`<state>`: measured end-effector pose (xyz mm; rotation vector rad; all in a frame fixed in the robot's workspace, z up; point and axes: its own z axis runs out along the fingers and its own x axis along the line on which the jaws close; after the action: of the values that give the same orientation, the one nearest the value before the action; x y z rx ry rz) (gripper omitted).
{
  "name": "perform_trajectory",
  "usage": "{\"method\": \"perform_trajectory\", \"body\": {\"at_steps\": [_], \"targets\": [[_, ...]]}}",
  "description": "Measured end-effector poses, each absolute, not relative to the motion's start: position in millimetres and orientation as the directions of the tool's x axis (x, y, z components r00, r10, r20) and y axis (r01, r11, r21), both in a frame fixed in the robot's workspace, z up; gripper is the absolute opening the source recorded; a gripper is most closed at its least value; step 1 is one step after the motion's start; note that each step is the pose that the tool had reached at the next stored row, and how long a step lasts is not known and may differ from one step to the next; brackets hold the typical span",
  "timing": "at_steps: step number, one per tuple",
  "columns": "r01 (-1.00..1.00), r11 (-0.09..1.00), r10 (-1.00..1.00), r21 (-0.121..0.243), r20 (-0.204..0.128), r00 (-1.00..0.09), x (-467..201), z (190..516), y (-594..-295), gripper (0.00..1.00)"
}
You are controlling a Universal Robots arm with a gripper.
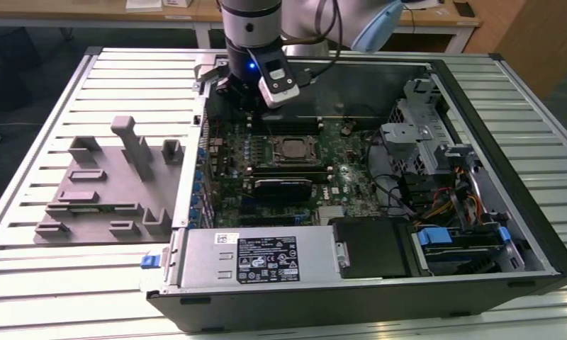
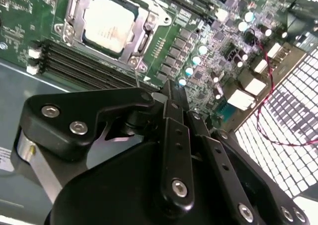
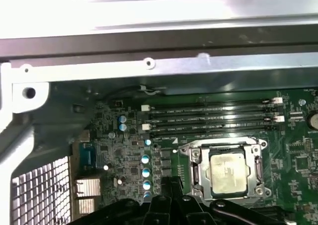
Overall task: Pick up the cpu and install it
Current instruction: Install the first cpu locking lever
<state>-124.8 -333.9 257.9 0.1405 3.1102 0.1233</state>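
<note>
The cpu [image 3: 227, 173] lies flat in the motherboard [image 1: 350, 191] socket, its silvery top plate facing up and the metal socket frame [image 3: 196, 173] standing around all its sides, so the chip looks already seated where the task wants it rather than waiting to be collected. The claw [image 2: 171, 88] hangs above the board just beside the socket, apart from the chip. In the second wrist view its fingers are drawn narrow, close against each other, with nothing between them. That pose fits a claw that carries no load and is kept slim among the crowded parts. The open computer case [image 1: 359, 297] lies on its side on the slatted desk [image 1: 37, 283], which turns the board upward so the arm can reach straight down into it. Inside the case, along with the board and its rows of memory slots [image 3: 213, 118], sit a labelled power supply [image 1: 255, 258] along the near wall, a grey drive cage [image 1: 421, 134] and a bundle of coloured cables [image 1: 435, 205] toward the exterior view's right. A grey fixture tray [image 1: 85, 191] with posts and recesses rests on the desk just beside the case, at the exterior view's left.
</note>
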Motion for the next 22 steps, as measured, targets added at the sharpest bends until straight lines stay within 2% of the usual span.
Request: {"method": "perform_trajectory", "body": {"at_steps": [6, 14, 22], "targets": [[0.089, 0.988, 0.092, 0.127, -0.018, -0.996, -128.7, 257.5, -334.1, 0.11], [0.089, 0.974, 0.093, 0.208, -0.01, -0.996, -130.9, 257.2, -334.3, 0.11], [0.089, 0.974, 0.093, 0.21, -0.01, -0.996, -130.9, 256.2, -333.8, 0.11]]}}
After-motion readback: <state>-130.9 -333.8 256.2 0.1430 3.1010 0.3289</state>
